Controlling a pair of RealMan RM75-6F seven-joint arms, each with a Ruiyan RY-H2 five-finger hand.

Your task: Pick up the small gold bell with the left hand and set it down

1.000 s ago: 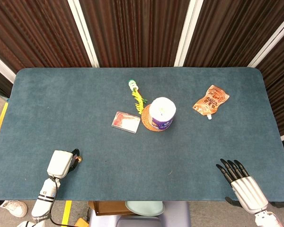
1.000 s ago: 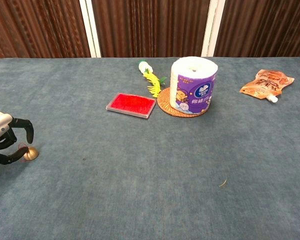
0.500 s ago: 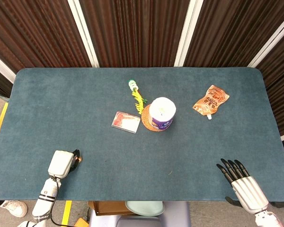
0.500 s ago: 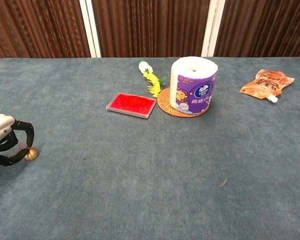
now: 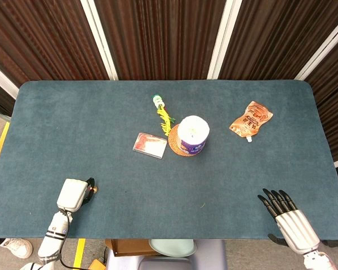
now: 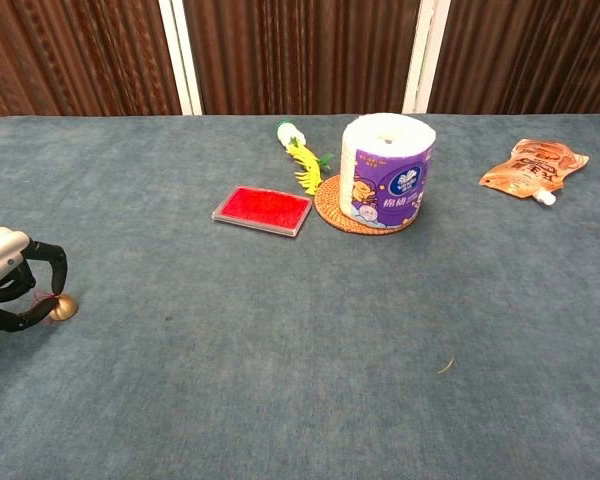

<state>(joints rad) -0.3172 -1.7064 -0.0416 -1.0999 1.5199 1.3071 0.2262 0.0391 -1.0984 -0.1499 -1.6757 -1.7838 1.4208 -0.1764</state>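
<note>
The small gold bell [image 6: 63, 306] stands on the blue table near its front left corner; in the head view the bell [image 5: 94, 189] is a tiny gold dot. My left hand [image 6: 15, 290] lies just left of it, dark fingers curled around the bell and pinching it at its top, where a bit of red string shows. The head view has this left hand [image 5: 73, 195] over the table's front left part. My right hand [image 5: 286, 218] hovers at the front right edge, fingers spread and holding nothing; the chest view does not show it.
A purple toilet roll [image 6: 385, 170] stands on a woven coaster [image 6: 360, 216] at the table's middle back. Left of it lie a red flat case [image 6: 263, 210] and a yellow-green toy [image 6: 300, 155]. An orange pouch [image 6: 533, 166] lies at the back right.
The left hand's upper finger has curled down closer onto the bell. The bell stays on the table, and the right hand has not moved.
</note>
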